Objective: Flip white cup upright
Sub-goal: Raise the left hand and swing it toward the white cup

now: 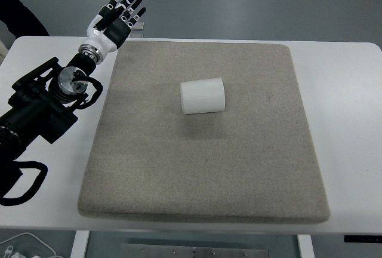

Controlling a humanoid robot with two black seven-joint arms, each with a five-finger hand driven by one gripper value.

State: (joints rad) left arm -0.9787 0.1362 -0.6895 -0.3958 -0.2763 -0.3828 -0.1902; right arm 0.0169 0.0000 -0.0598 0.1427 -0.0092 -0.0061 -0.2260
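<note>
The fingers (128, 1) of the left hand (114, 18) are spread and loosely extended, holding nothing, their tips pointing up and away toward the far edge of the desk (340, 67). The hand hovers over the far left corner of the grey mat (197, 168), with the white wrist and the black forearm trailing back down toward the picture's left edge.

The white cup (203, 95) lies on its side near the middle of the mat, a little toward the far half. From the fingers it sits to the right and nearer the robot, well apart from them; nothing touches it. Its long axis runs roughly left to right across the mat, only slightly tilted. Which end is the mouth I cannot tell for certain from this view.

The right arm does not show at all, so the left hand is the only one placed to act. As a judgement, the flip has not begun: the hand must first swing right and back toward the cup, turning so the fingers can close across its ribbed side, and then tip it onto its base.

A dark sleeve of a person (18, 13) shows at the upper left corner, clear of the work.
</note>
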